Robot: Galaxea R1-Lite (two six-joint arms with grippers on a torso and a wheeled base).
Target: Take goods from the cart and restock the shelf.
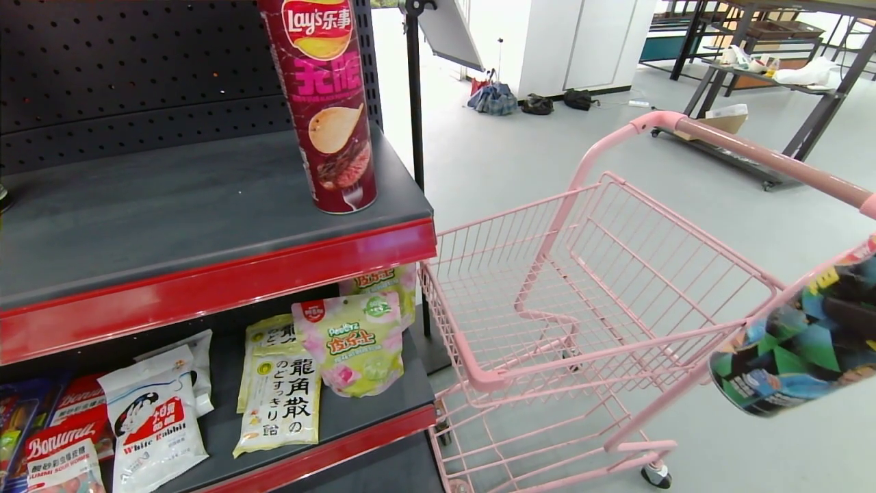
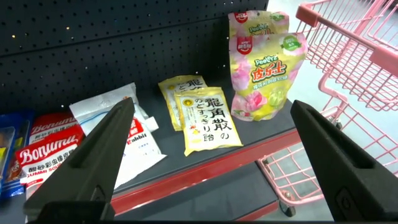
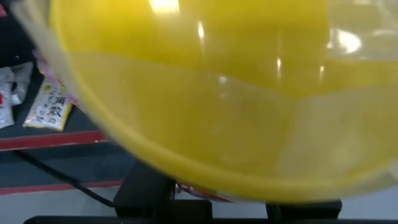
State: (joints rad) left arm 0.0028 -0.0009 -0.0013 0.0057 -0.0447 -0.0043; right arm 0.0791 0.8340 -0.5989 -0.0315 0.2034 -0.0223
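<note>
The right gripper is holding a colourful can, which is hanging in the air at the near right side of the pink cart, just beside its side rail. The can is lying tilted, almost on its side, and its yellow plastic lid is facing the wrist camera very closely. The fingers themselves are hiding behind the can, so how tightly they are closing cannot be told.

The left gripper is standing wide open with nothing between its fingers, in front of the lower shelf.

On the upper shelf a tall maroon chips can is standing upright near the front right corner. On the lower shelf a green and pink pouch is leaning upright at the right end, yellow candy bags are lying flat beside it, and white candy bags are lying further left.
</note>
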